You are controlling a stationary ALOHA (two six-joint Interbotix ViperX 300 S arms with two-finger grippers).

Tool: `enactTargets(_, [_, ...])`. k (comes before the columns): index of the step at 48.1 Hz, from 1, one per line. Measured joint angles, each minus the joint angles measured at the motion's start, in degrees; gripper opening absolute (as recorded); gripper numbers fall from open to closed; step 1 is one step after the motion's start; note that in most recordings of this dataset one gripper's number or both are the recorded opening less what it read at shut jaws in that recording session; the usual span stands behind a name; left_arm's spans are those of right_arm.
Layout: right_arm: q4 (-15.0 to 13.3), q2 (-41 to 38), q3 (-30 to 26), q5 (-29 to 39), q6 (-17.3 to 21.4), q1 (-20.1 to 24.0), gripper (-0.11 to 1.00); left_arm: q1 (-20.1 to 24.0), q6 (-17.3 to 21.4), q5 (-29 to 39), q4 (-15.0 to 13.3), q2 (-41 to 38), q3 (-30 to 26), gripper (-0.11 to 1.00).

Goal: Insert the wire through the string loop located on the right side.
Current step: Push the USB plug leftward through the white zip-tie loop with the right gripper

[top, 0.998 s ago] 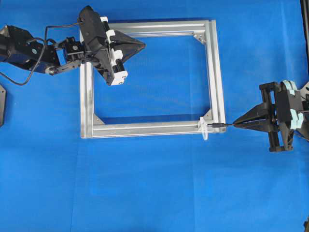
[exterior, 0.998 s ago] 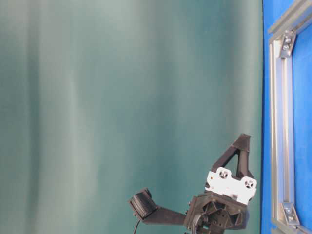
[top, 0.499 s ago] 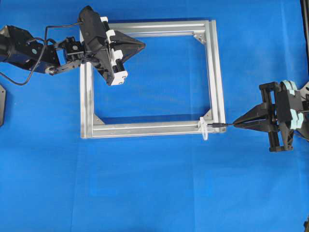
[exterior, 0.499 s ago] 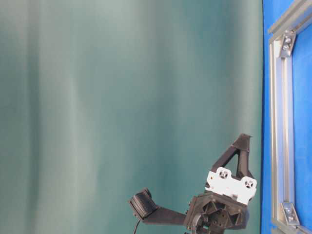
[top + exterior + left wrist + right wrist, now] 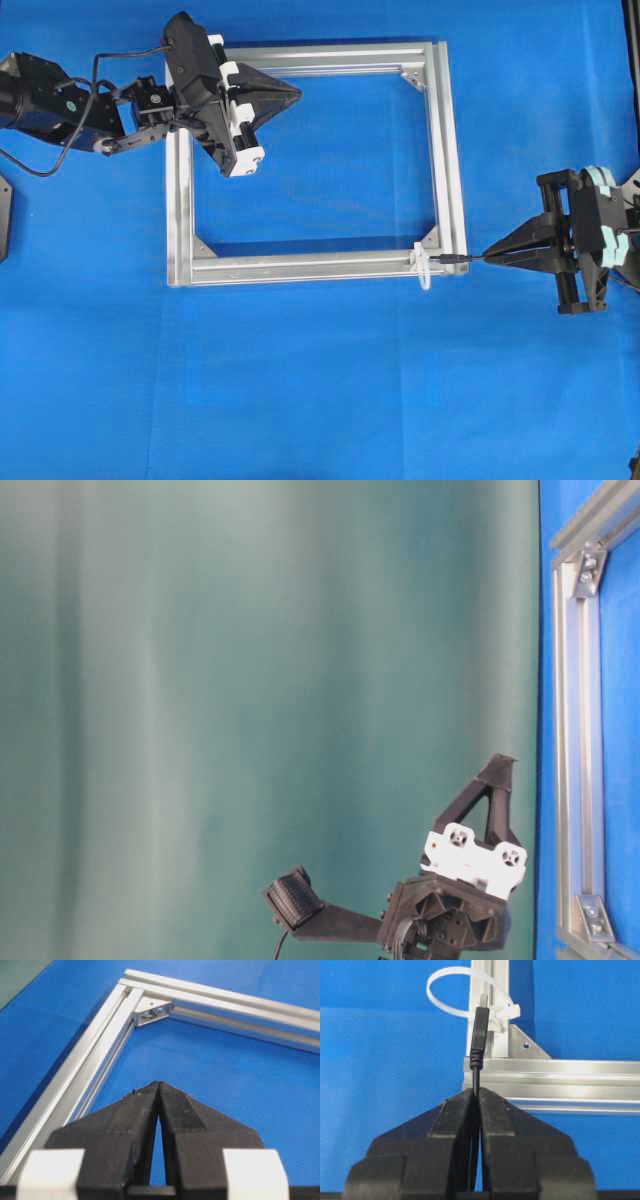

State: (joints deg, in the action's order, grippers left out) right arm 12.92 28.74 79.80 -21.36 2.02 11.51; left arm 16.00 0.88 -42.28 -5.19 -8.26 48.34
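A silver frame (image 5: 310,265) lies on the blue cloth. The whitish string loop (image 5: 424,270) is tied round its near bar at the right corner. My right gripper (image 5: 490,257) is to the right of that corner, shut on the black wire (image 5: 470,259). The wire's plug (image 5: 480,1025) sticks out past the shut fingertips (image 5: 490,1097) and points at the string loop (image 5: 506,1010), its tip right at the loop's base. My left gripper (image 5: 297,93) hovers over the frame's far left corner, shut with nothing in it (image 5: 158,1083).
A corner bracket (image 5: 152,1010) sits ahead of the left gripper inside the frame (image 5: 100,1050). A black object (image 5: 4,215) lies at the left edge of the cloth. The table-level view shows a teal backdrop, the left gripper (image 5: 497,765) and part of the frame.
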Motion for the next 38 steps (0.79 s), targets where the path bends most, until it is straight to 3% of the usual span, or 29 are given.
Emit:
enactTargets(18, [0.0,-1.5,-0.4,-0.3,0.1,0.1,-0.04,0.0,0.0,0.0,0.0,0.0,-0.1,0.0])
enactTargets(38, [0.0,-11.8,-5.7,-7.3,0.0,0.0,-0.04,0.0,-0.1,0.0,0.0,-0.1,-0.1,0.0])
